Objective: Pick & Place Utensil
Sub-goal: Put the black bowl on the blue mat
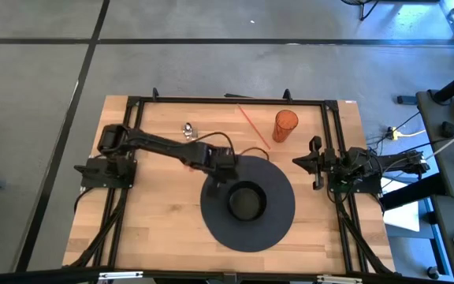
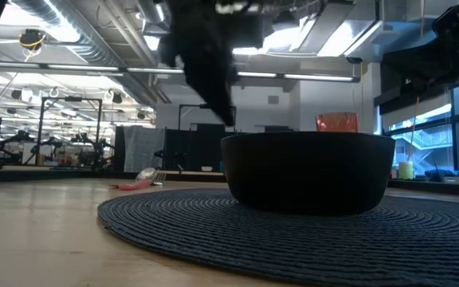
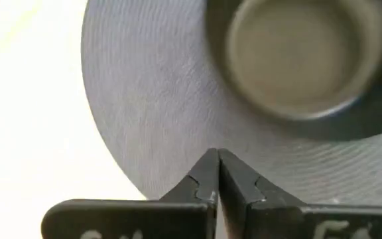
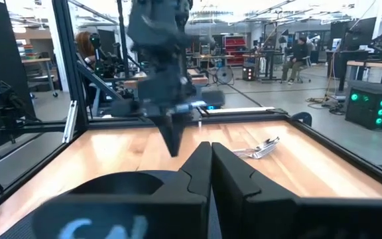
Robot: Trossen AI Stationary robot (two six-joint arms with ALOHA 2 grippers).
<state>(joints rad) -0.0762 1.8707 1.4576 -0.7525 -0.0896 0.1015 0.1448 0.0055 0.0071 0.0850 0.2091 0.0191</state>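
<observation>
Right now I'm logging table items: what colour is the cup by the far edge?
The cup is translucent orange, clearest in the high view.

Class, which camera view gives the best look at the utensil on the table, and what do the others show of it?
The right wrist view: the utensil lies on the wood, its handle hidden behind the gripper's fingers but its metal head clear. The high view shows it small, its handle partly under the left arm. The low view shows it edge-on and far off. The left wrist view misses it.
</observation>
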